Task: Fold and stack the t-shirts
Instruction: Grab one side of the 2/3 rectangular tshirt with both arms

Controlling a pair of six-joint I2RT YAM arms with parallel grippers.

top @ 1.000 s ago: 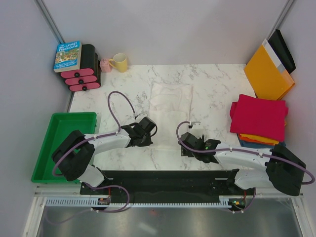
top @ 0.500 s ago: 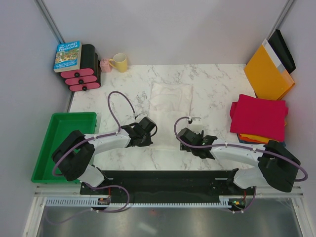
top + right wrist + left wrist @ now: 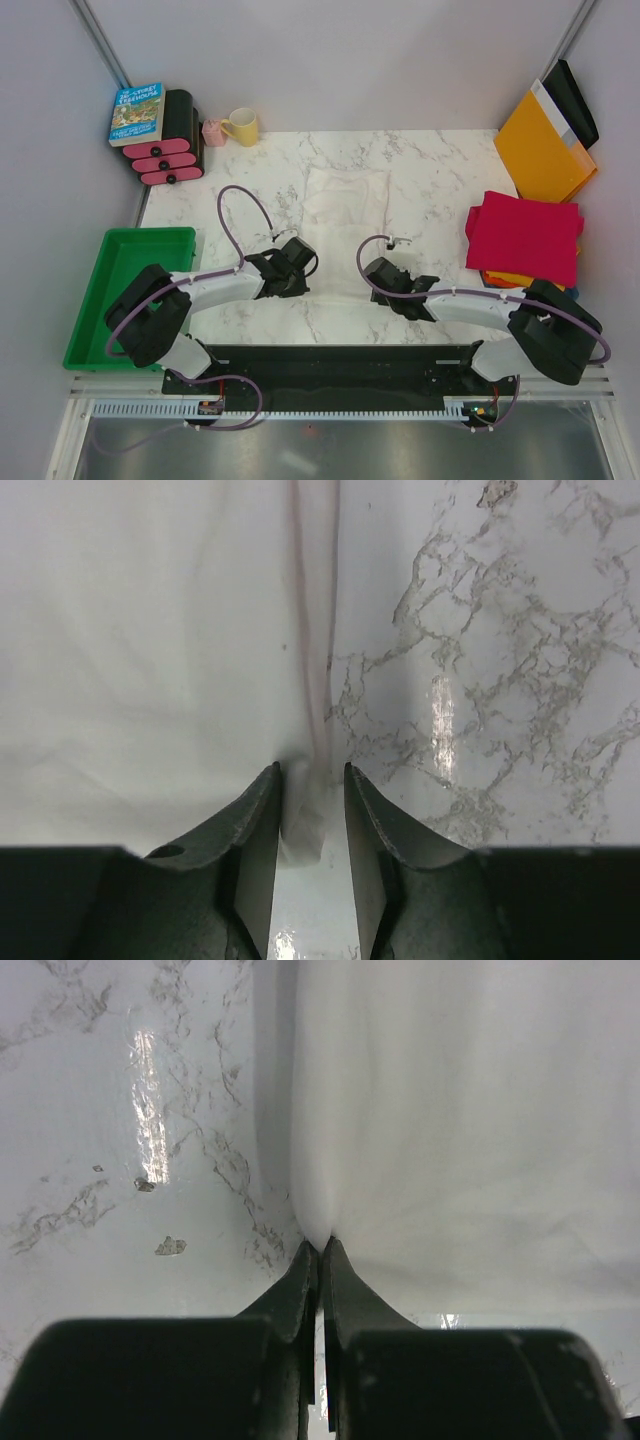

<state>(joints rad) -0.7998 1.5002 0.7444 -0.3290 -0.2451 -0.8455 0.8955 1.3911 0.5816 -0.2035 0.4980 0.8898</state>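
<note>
Lying on the desk: the white t-shirt (image 3: 346, 196) is laid flat, partly folded, at the middle of the desk (image 3: 440, 170), its near edge toward the arm bases; it looks thin and wrinkled.
Left pincer: the left pincer (image 3: 319, 1252) is pressed together, clamped on the near left corner of the white t-shirt; the cloth puckers to a point at its tips.
Right pincer: the right pincer (image 3: 311, 778) stands apart, low at the near right corner; its fingers (image 3: 255, 825) straddle a rolled hem; one side touches the cloth, the other shows a sliver of gap; nothing is gripped yet.
Folded stack: the crimson red t-shirt (image 3: 523, 238) sits on top at the desk's right side, with the orange t-shirt (image 3: 522, 282) peeping out beneath; both are well apart from the white one.
Step in hand: probably taking both near corners, ahead of a fold away from the bases; the task looks partly done, with this shirt only partly folded.
Handling: likely very light, limp and slack; it should sag between two holds and drag on the smooth desk; not fragile, though it creases readily.
Where to hold: at the corners, on the doubled hem, where the cloth is thickest; a shallow bite on a single layer may slip.
Risk: uneven holds would skew the fold; lifting before the right side has closed would leave that corner behind.
</note>
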